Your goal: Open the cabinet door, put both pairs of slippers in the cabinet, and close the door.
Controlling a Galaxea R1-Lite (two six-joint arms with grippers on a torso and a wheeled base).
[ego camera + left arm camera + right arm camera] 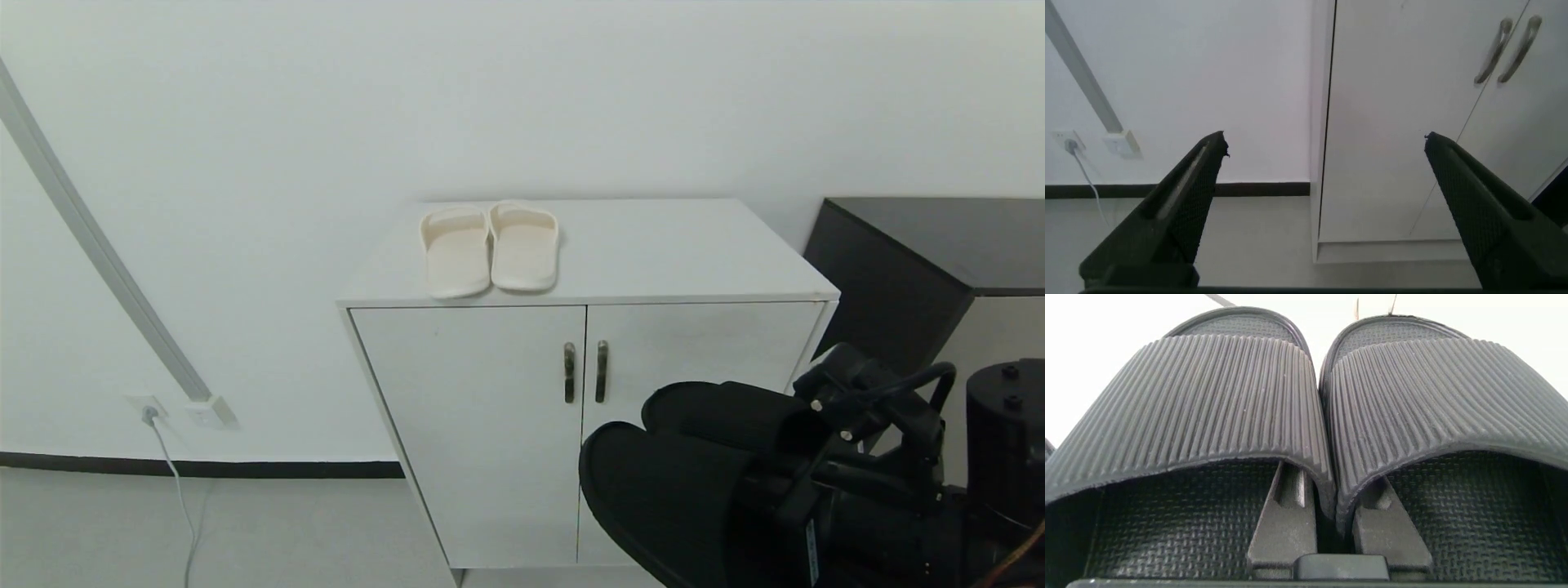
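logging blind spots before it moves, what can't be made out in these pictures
Inside of the white two-door cabinet: head view, its shut doors hide it.
Its lower right corner: head view, the pair of black ribbed rubber slippers covers it.
Fingertips of the right end effector: right wrist view, under the slipper straps.
Nearer slipper: head view, cut by bottom edge.

White cabinet (669,245), flat top, stands on the pale grey floor (245,531) against the wall. Both doors shut, paired handles (584,372) meet at the centre seam. On the top: one pair of cream slippers (490,247), side by side and touching, toward 9 o'clock of the surface, toes to 12 o'clock, heels at the front edge, soles down
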